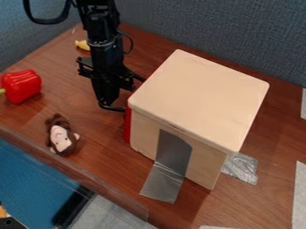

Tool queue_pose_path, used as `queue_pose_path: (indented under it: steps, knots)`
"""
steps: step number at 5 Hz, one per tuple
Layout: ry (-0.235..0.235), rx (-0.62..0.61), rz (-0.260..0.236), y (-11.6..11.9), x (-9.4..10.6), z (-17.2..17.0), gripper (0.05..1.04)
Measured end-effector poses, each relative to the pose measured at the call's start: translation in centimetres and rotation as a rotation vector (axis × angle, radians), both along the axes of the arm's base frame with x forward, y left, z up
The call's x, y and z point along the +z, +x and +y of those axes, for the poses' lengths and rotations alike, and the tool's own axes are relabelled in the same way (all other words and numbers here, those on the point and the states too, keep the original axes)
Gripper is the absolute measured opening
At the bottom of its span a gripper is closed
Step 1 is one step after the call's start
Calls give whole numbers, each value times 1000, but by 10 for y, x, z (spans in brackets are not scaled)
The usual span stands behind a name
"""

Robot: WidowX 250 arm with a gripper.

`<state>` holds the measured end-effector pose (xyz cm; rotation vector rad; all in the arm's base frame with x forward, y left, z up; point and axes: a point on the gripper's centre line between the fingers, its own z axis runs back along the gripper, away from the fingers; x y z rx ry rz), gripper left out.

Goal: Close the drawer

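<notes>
Nearest, at the lower left of the camera view, we record one blue surface (24, 183) below the edge of the brown wooden counter (108, 167). On the counter we list, from near to far:

Silver tape (167, 179), one strip, running from the side of the box down onto the wood. A second silver patch (242, 168), crinkled, lies at the foot of the box on the right. A white strip (299, 194) lies by the right edge of the view.

One brown toy monkey head (61, 136), pale face up, lying to the left of the box, apart from it.

One pale wooden box (200, 100), upright, with a flat top and rounded corners.

One red drawer (127, 126), set in the left side of that box; we see its front as a narrow upright band close against the wood. We cannot tell whether it is fully in.

One black pincer (115, 106), pointing down just beside the drawer, its lower end at the red front. We cannot tell whether it is apart or together.

One red toy pepper (21, 86), near the left edge of the view, well apart from the box.

One small yellow item (82, 44), partly hidden behind the arm (101, 27).

Farthest, we note a blue-grey fabric partition (221, 31) behind the counter.
</notes>
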<state>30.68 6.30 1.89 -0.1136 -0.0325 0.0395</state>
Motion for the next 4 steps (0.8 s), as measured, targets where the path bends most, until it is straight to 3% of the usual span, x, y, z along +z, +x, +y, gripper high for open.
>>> queue_pose_path:
  steps: [1, 3, 4]
  knots:
    - [12, 17, 16, -3, 1, 7, 387]
    - [108, 29, -57, -3, 52, 34, 965]
    - [176, 30, -47, -9, 62, 43, 1005]
